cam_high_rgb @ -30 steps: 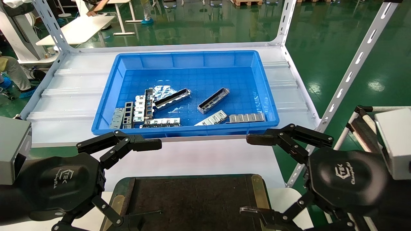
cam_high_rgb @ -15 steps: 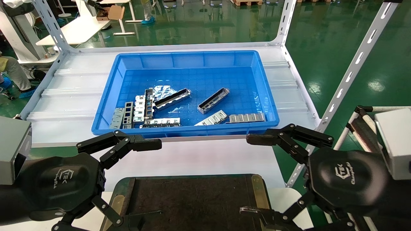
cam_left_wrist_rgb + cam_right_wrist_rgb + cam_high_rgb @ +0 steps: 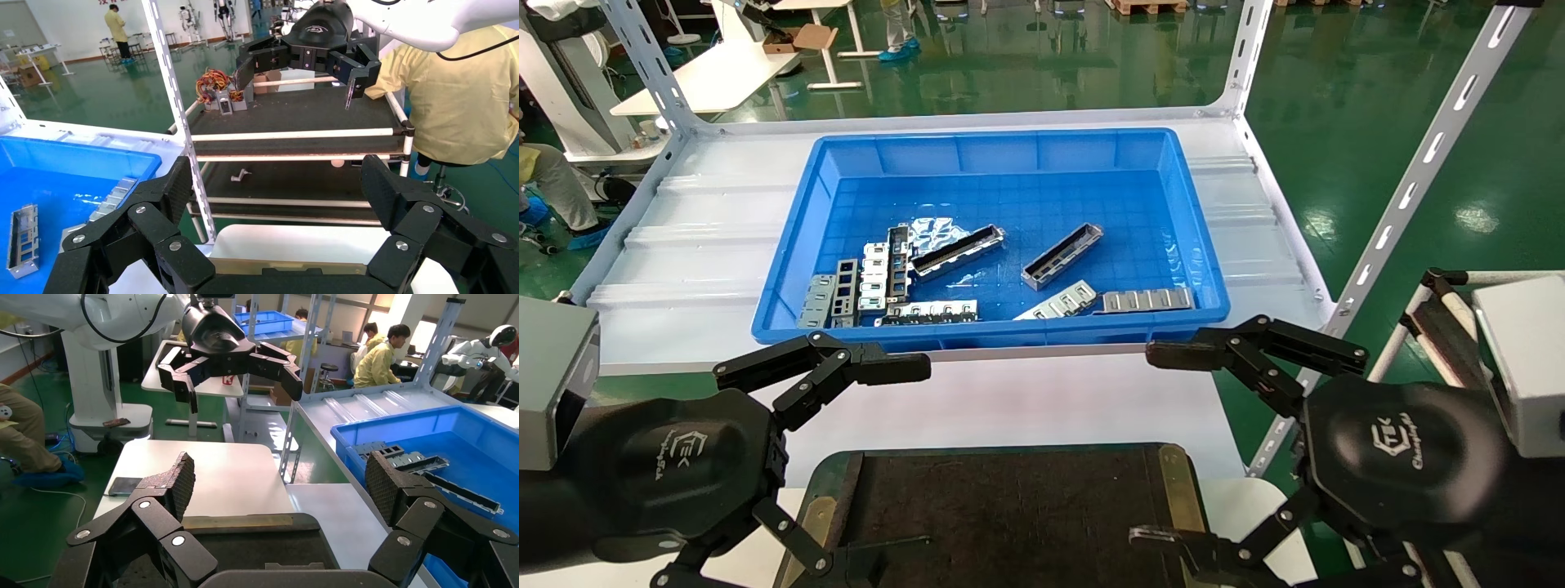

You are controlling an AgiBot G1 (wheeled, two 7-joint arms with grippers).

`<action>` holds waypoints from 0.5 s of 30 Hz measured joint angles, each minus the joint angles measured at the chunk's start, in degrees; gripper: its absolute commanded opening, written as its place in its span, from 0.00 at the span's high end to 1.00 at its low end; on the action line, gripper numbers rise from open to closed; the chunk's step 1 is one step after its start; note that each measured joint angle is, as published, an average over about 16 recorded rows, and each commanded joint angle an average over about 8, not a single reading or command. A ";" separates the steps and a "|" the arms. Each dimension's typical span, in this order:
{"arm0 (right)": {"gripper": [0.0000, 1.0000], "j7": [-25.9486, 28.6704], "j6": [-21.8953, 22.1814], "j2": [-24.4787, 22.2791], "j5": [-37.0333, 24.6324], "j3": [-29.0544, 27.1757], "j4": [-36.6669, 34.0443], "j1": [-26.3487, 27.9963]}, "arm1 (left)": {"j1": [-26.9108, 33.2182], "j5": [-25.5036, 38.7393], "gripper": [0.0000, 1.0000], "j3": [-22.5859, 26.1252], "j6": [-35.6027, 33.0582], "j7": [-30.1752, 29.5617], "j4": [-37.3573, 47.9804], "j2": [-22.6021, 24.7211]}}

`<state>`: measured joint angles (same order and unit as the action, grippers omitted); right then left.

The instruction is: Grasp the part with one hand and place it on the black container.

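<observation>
- The white surface (image 3: 682, 245) is carrying the blue bin (image 3: 989, 147), unchanged from earlier.
- The part (image 3: 1062, 256) is lying inside that bin among perforated strips (image 3: 1147, 300).
- The left gripper (image 3: 878, 465) and right gripper (image 3: 1173, 445) are staying open over the black container (image 3: 1009, 498), nearer than the bin.

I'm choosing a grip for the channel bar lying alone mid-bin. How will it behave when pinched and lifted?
The part looks like rigid folded metal, so it probably won't flex. Its shiny sides may be slippery; pinching across the narrow width seems safest. It lies flat on the blue bin floor, unlikely to roll. Both claws, left and right, hang open near the black container.
</observation>
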<state>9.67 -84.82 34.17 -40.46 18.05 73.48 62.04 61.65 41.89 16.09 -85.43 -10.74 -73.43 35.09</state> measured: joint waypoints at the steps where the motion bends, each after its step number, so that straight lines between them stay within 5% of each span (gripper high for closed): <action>1: 0.00 0.00 0.00 0.00 0.00 0.00 0.00 0.00 | 0.02 0.05 0.00 0.00 0.12 -0.03 0.02 0.02; 15: 0.00 -0.03 -0.02 0.00 0.01 0.04 -0.04 0.03 | 1.27 3.10 0.00 1.13 5.57 -0.66 0.24 3.26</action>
<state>9.65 -84.84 34.17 -40.44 18.09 73.44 62.07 62.93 44.99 17.22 -79.85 -11.40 -73.19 38.35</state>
